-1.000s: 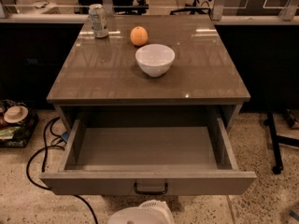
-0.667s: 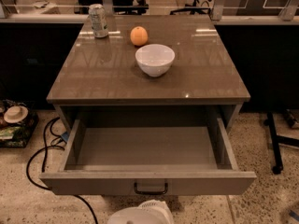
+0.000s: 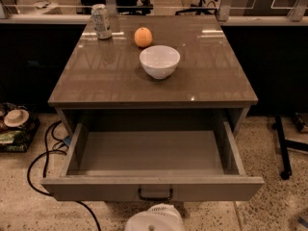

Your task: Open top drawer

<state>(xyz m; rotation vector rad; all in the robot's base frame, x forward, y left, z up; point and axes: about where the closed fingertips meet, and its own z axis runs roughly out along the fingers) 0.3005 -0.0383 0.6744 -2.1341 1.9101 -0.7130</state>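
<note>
Jaws sit outside the view, so I cannot tell whether they are open or closed. Only a white rounded part (image 3: 154,219), likely mine, shows at the bottom edge. Just beyond it runs the black bar handle (image 3: 155,195), long axis left to right, on the top drawer (image 3: 151,153), which stands pulled well out from under the tabletop (image 3: 120,81). I judge the opening done.
</note>
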